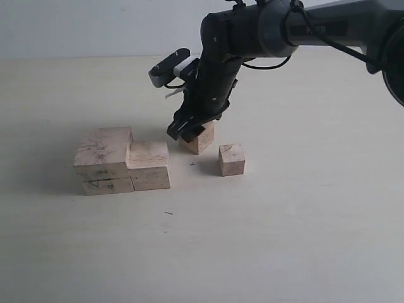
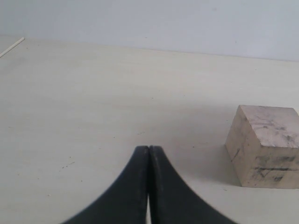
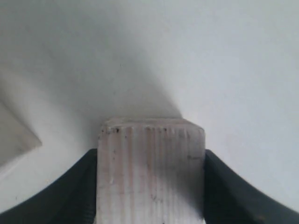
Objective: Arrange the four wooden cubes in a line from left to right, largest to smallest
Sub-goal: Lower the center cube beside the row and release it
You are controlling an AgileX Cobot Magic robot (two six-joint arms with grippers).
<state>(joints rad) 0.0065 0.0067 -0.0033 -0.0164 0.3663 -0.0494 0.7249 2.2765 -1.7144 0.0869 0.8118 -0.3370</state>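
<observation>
Four pale wooden cubes show in the exterior view. The largest cube (image 1: 104, 161) stands at the left, with the second-largest cube (image 1: 149, 165) touching its right side. My right gripper (image 1: 187, 129) is shut on the third cube (image 1: 201, 139), low at the table just right of that pair. In the right wrist view this cube (image 3: 150, 168) fills the gap between the black fingers (image 3: 224, 186). The smallest cube (image 1: 231, 159) sits alone further right. My left gripper (image 2: 149, 149) is shut on nothing and well above the table, with a wooden cube (image 2: 264, 145) a short way off.
The pale tabletop (image 1: 284, 240) stretches wide in front and to the right. The right arm (image 1: 303, 28) reaches in from the upper right. A corner of a neighbouring cube (image 3: 14, 135) shows in the right wrist view. The left arm is out of the exterior view.
</observation>
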